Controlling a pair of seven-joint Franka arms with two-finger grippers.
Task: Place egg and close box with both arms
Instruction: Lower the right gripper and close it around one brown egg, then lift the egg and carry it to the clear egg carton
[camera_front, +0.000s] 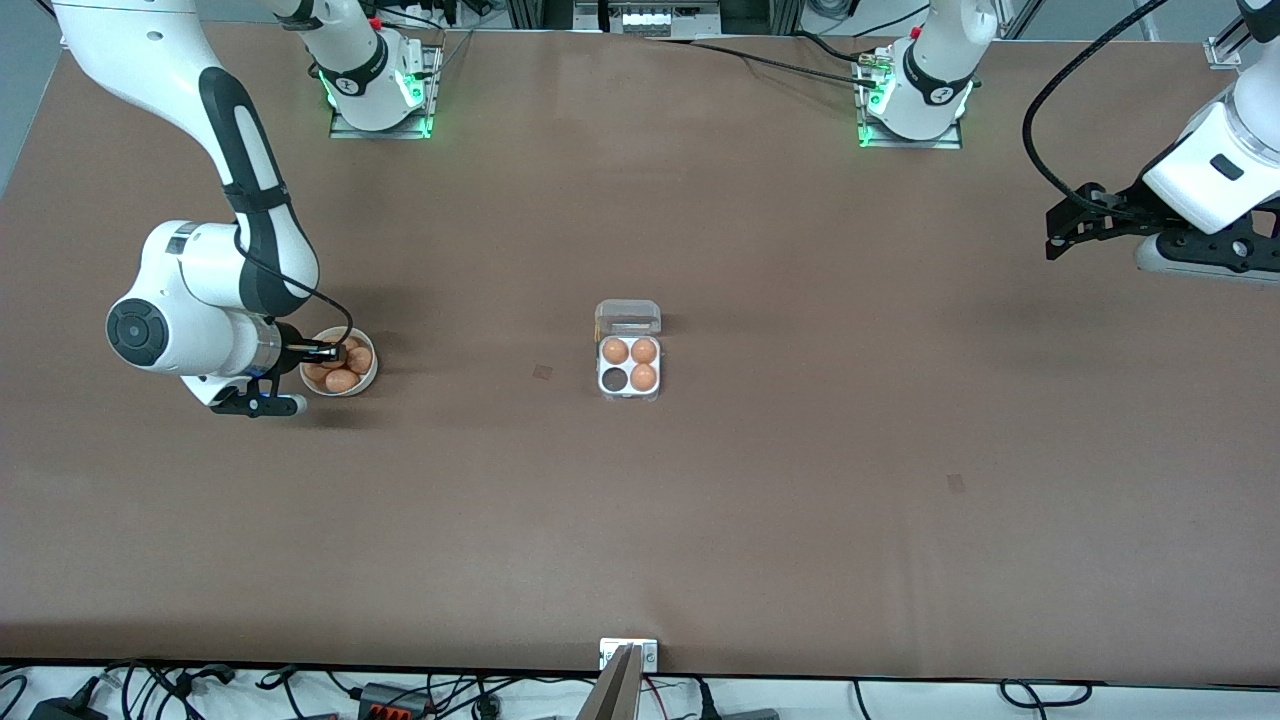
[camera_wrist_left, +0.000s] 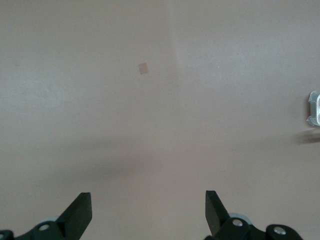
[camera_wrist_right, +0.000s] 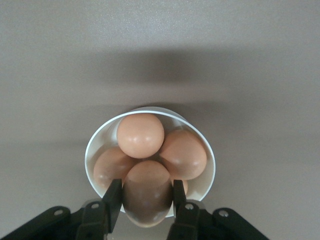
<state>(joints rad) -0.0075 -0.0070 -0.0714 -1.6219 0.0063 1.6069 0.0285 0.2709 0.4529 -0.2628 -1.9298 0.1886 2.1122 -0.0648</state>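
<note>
The box (camera_front: 630, 364) lies at the table's middle, its clear lid (camera_front: 628, 318) open toward the robots' bases. Three brown eggs fill its cells; one cell (camera_front: 612, 379) is empty. A round white bowl (camera_front: 366, 378) with several brown eggs stands toward the right arm's end. My right gripper (camera_front: 335, 352) is in the bowl, shut on one brown egg (camera_wrist_right: 146, 195), with a finger on each side of it (camera_wrist_right: 145, 187). The other eggs (camera_wrist_right: 140, 135) lie in the bowl (camera_wrist_right: 205, 150). My left gripper (camera_front: 1060, 235) waits open and empty over the table's left-arm end; it also shows in the left wrist view (camera_wrist_left: 149, 210).
Small dark tape marks lie on the brown table (camera_front: 543, 372), (camera_front: 957, 483), and one shows in the left wrist view (camera_wrist_left: 144, 68). A metal bracket (camera_front: 628, 653) sits at the table's front edge. The arms' green-lit bases (camera_front: 380, 100), (camera_front: 910, 105) stand along the back.
</note>
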